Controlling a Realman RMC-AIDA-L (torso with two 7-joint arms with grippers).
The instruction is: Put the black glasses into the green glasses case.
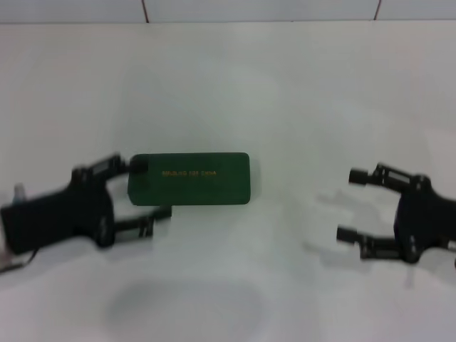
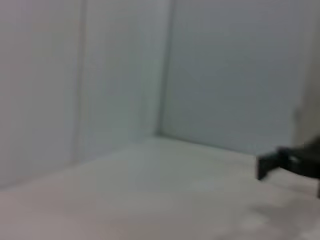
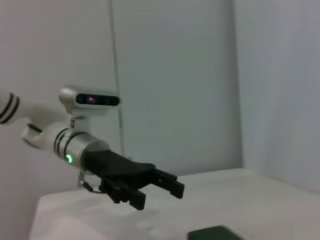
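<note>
The green glasses case [image 1: 191,178] lies closed on the white table, gold lettering on its lid; one corner of the case [image 3: 215,233] also shows in the right wrist view. The black glasses are out of view. My left gripper [image 1: 152,189] is open at the case's left end, one finger [image 1: 137,166] over the far left corner, the other just off the near left corner. From the right wrist view the left gripper [image 3: 160,187] looks slightly raised above the table. My right gripper [image 1: 347,204] stands open and empty well to the right of the case, and the right gripper [image 2: 287,162] shows in the left wrist view too.
The white table [image 1: 228,85] runs back to a pale wall [image 1: 228,8]. Wall panels [image 2: 120,75] stand close behind the table.
</note>
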